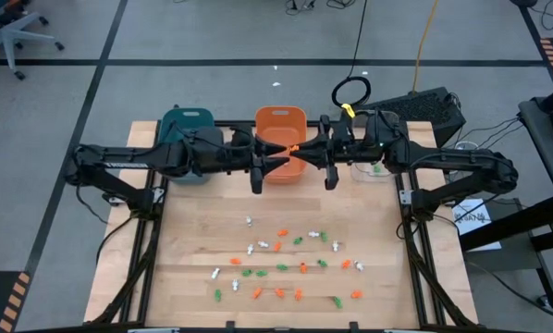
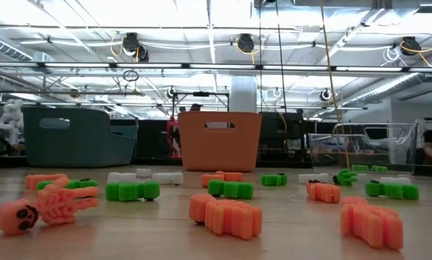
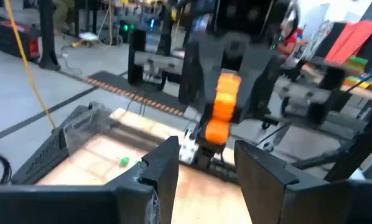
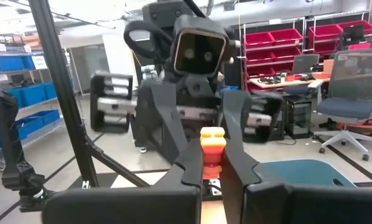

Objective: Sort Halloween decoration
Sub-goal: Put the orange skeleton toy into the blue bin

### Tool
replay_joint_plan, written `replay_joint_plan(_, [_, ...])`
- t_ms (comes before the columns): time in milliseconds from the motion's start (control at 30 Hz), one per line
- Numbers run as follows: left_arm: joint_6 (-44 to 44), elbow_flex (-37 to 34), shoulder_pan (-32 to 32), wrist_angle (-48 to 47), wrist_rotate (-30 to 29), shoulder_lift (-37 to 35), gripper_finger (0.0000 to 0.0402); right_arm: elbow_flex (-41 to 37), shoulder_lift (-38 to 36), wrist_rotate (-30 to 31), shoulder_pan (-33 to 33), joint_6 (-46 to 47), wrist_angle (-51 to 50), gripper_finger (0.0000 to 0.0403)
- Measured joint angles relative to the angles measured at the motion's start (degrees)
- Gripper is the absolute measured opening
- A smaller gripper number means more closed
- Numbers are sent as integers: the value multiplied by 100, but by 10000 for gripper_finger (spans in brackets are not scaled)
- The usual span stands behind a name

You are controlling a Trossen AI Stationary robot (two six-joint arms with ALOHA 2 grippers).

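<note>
Above the orange bin [image 1: 280,125] both arms stretch level, tip to tip — right claw [image 4: 212,163] pinching an orange trinket [image 4: 212,144], left claw [image 3: 201,165] spread around it.

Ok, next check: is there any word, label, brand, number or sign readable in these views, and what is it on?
Nothing reads as text in any view.
White sheet on the floor right of the table, high view: dark print, too small to read.
Blue bins on shelves, right wrist view: white tags, too blurred to read.
Orange bin, teal bin, clear bin, and the orange trinket in the right gripper: no lettering visible.
</note>
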Motion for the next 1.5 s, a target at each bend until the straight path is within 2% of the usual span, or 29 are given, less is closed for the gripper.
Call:
replay_joint_plan(133, [-16,1,107,158,255,128,155,0,78,15,0,-11,-8,9])
replay_joint_plan(300, [-15,-5,201,185,305,139,148,0,141,20,-2,19,98,9])
replay_joint_plan(667, [210,-6,349,159,555,141,74,0,137,15,-56,53,30,9])
replay_joint_plan(833, [323,-6,358,163,651,141,38,0,137,-43,-117,466,32,9])
replay_joint_plan(1000, [298,-4,360,163,756,141,21,0,135,-44,-125,529,26,14])
replay_joint_plan(1167, [285,-6,360,164,778,141,18,0,135,-42,-125,880,-9,55])
replay_joint_plan(1500, [271,-4,354,198,789,80,16,-2,1,-23,-125,624,-210,197])
